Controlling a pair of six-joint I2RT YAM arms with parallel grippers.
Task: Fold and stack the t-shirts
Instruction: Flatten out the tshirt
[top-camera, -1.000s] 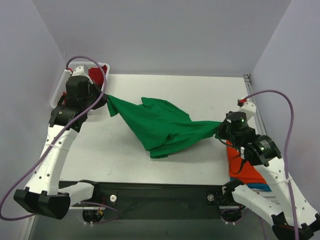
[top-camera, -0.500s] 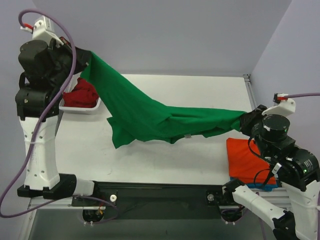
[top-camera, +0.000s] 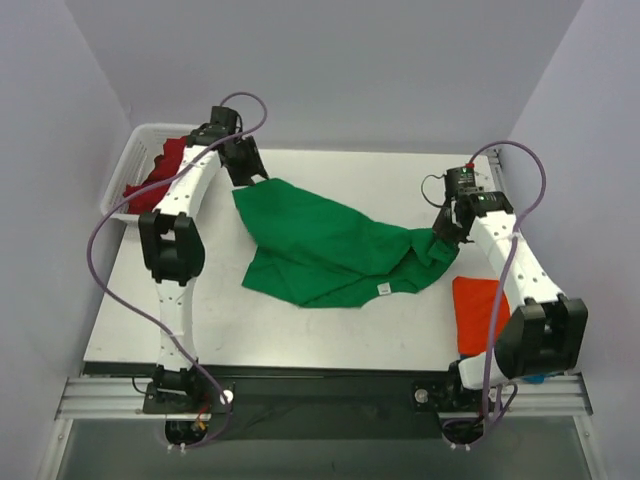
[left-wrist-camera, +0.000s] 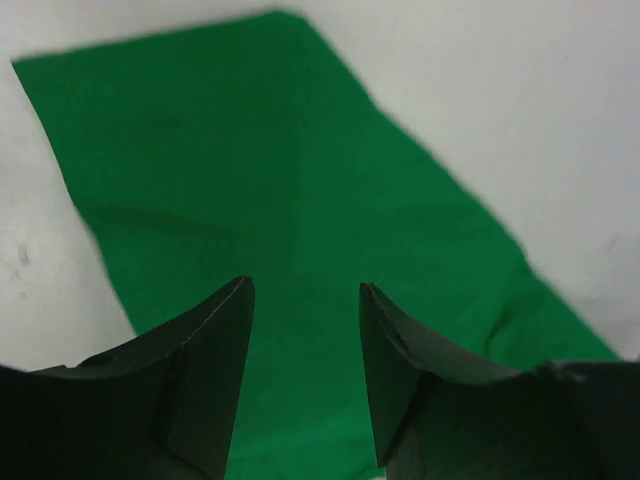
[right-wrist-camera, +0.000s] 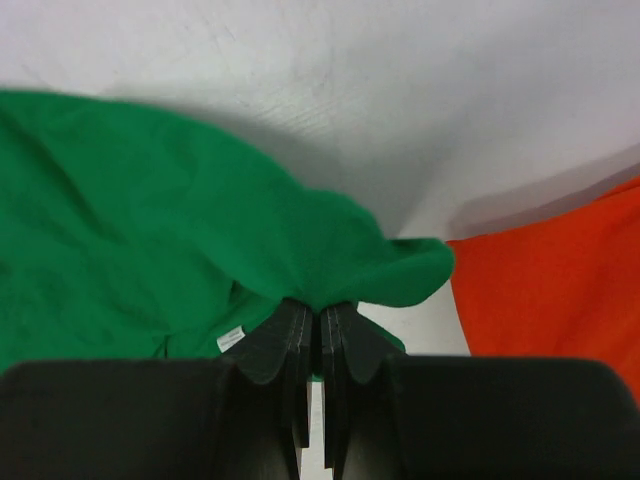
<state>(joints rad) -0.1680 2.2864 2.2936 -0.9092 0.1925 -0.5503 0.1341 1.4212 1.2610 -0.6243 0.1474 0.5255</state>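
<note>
1. Lying across the middle of the white desk (top-camera: 330, 335), the green t-shirt (top-camera: 320, 245) is spread fairly flat on its left half. It gathers into folds toward its right end.
2. Its small white neck label (top-camera: 382, 290) shows at the near edge of the cloth, right of centre. The right wrist view also catches the label (right-wrist-camera: 231, 340), just left of the fingers.
3. The right hand (top-camera: 443, 232) grips the shirt's bunched right end. In the wrist view its two fingers (right-wrist-camera: 290, 335) are pressed together, with a puckered ridge of green cloth (right-wrist-camera: 340, 270) rising from the tips.
4. The left hand (top-camera: 250, 170) sits at the shirt's far-left corner. Its wrist view shows the fingers (left-wrist-camera: 225, 330) standing wide apart over smooth green cloth (left-wrist-camera: 250, 170), with nothing caught between them.
5. A folded orange t-shirt (top-camera: 480, 312) rests flat near the desk's right edge, on the near side of the right hand and apart from the green one. The right arm crosses over part of it. In the right wrist view the orange cloth (right-wrist-camera: 560, 270) fills the right side, with a strip of bare desk between it and the green.
6. A dark red t-shirt (top-camera: 160, 172) is heaped in the white basket (top-camera: 135, 148), which sits at the desk's far-left corner, just beside the left hand.
</note>
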